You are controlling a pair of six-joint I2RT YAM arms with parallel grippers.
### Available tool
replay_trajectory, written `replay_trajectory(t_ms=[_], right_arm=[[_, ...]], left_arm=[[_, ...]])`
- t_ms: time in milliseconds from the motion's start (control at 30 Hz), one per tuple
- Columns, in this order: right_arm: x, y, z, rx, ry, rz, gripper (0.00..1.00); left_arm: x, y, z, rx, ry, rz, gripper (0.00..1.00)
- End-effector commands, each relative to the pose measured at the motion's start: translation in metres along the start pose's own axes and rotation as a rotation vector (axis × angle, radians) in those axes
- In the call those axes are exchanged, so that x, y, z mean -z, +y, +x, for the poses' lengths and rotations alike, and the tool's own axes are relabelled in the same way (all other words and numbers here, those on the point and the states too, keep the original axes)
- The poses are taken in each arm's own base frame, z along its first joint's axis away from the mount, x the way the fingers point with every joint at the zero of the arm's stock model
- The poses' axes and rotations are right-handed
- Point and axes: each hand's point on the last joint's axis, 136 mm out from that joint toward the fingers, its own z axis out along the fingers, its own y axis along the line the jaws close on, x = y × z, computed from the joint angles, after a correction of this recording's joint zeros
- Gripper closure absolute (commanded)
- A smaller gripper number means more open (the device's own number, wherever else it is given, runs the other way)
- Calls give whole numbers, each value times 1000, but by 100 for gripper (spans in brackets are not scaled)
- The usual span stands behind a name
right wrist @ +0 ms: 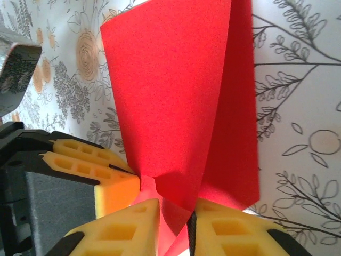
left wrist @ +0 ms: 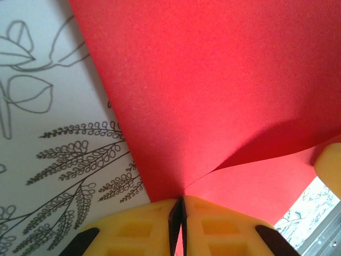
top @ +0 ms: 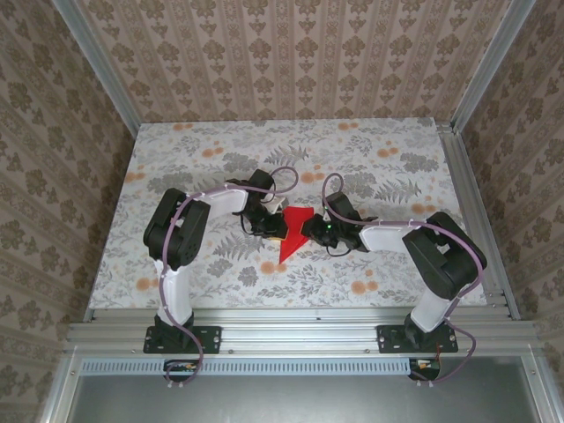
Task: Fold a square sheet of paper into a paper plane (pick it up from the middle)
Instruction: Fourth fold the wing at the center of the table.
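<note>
We count one sheet of paper (top: 295,225), bright red and partly folded, at the centre of the top view, its point aimed at the lower edge of the frame. Two hands meet at it, one from each side. The left hand (left wrist: 179,201) is clenched on the sheet's edge at the bottom of its wrist view, its two yellow fingers (left wrist: 144,224) pressed together on the paper. The right hand (right wrist: 176,213) has its two fingers on either side of a folded flap at the bottom of its own view; we cannot tell whether it pinches. One flowered worktop (top: 370,159) lies beneath.
</note>
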Motion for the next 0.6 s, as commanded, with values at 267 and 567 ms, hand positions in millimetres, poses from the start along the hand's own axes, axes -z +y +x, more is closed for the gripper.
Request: replay_trajectory(t_ms=[267, 567], right_arm=[[-8, 15, 7, 16, 31, -22, 85], [-10, 20, 11, 50, 48, 48, 89]], left_arm=[[-31, 49, 32, 41, 117, -175, 85], [-33, 50, 34, 43, 121, -174, 85]])
